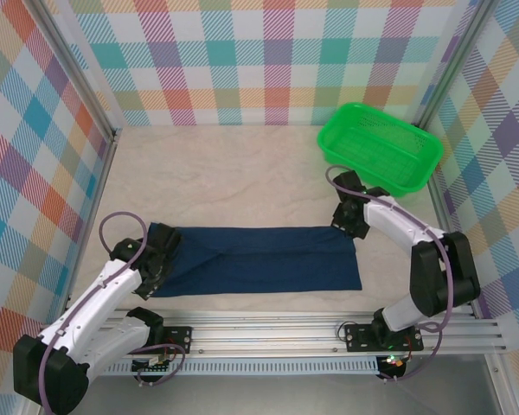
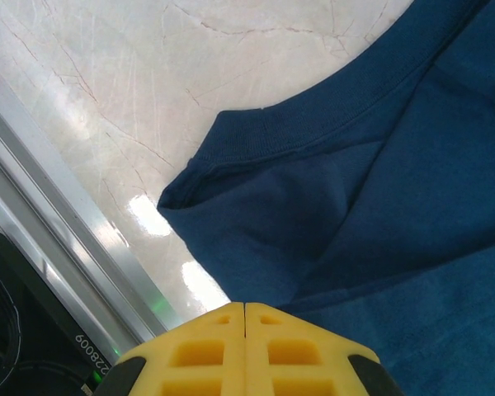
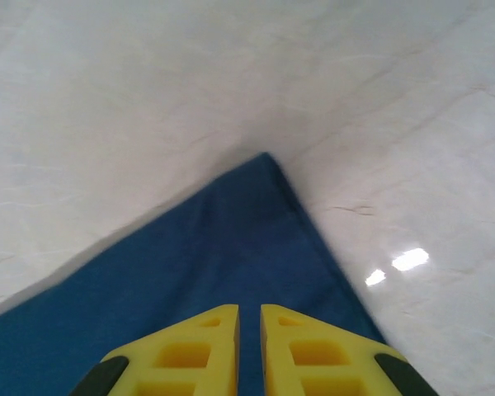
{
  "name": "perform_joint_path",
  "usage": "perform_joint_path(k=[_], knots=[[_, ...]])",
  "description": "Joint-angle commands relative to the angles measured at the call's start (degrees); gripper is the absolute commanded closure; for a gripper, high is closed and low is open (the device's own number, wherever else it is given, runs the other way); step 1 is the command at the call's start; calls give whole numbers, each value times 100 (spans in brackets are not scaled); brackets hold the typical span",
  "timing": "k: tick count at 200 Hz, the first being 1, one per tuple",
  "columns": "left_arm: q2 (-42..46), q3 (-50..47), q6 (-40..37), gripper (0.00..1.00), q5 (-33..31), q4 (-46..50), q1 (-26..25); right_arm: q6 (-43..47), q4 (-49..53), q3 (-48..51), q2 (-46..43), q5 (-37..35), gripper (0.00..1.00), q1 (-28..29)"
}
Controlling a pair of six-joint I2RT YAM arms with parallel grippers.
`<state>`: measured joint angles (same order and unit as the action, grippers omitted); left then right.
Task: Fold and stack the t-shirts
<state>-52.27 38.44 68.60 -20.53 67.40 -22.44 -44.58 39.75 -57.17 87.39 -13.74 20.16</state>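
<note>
The dark navy t-shirt lies flat on the table as a long folded strip running left to right. My left gripper hovers over its left end. In the left wrist view this gripper is shut, yellow tips pressed together just above the ribbed collar and sleeve folds of the t-shirt, with no cloth seen between them. My right gripper hovers at the strip's far right corner. In the right wrist view its jaws stand a narrow gap apart over the t-shirt's corner, holding nothing.
A green mesh basket stands at the back right, close behind the right arm. The aluminium rail runs along the near edge, just in front of the shirt, and appears beside the left gripper as a rail. Checked walls enclose the pale table.
</note>
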Motion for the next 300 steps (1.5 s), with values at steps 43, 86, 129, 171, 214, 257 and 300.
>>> perform_joint_path(k=[43, 86, 129, 171, 214, 257, 300], knots=[[-180, -313, -290, 100, 222, -212, -75, -43, -430, -218, 559, 818, 86, 943], [-451, -95, -626, 65, 387, -149, -156, 226, -551, -289, 699, 1046, 85, 963], [-748, 1150, -1442, 61, 219, -387, 549, 480, -578, -357, 744, 1000, 85, 942], [-2183, 1622, -2785, 76, 1433, -846, 2053, 784, -757, -357, 904, 1485, 84, 646], [-2511, 910, -3344, 68, 2239, -2510, 2573, 1253, -1122, -280, 1052, 2312, 76, 447], [-2878, 917, -3675, 70, 1932, -2249, 2720, 1253, -1100, -198, 1247, 2732, 74, 251], [-2837, 500, -3634, 69, 2027, -2414, 2724, 1172, -1130, -215, 1381, 2855, 74, 251]])
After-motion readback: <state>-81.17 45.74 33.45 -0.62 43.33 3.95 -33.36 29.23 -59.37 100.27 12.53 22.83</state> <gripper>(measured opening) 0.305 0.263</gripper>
